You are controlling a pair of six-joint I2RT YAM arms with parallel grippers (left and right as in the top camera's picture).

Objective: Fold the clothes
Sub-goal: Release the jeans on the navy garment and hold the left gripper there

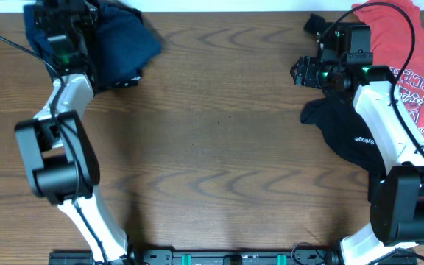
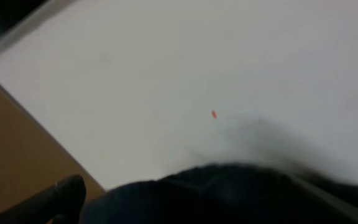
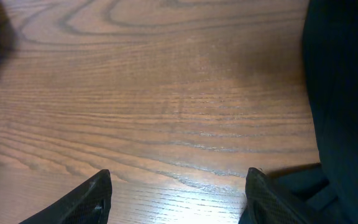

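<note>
The navy clothes (image 1: 124, 44) are lying bunched at the table's (image 1: 219, 147) far left corner, with the left gripper (image 1: 59, 28) hovering over them; its jaws are standing wide open. Bare wood is stretching across the middle. Along the right edge the red tee (image 1: 411, 66) is running far to near, with the black tee (image 1: 344, 136) beside it. The right gripper (image 3: 179, 193) is standing open over wood, holding nothing.

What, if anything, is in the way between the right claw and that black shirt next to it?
Nothing visible. The right gripper hangs open over bare table, and the black tee lies just beside it, partly under that arm. Its wrist camera shows only wood between the fingers.
</note>
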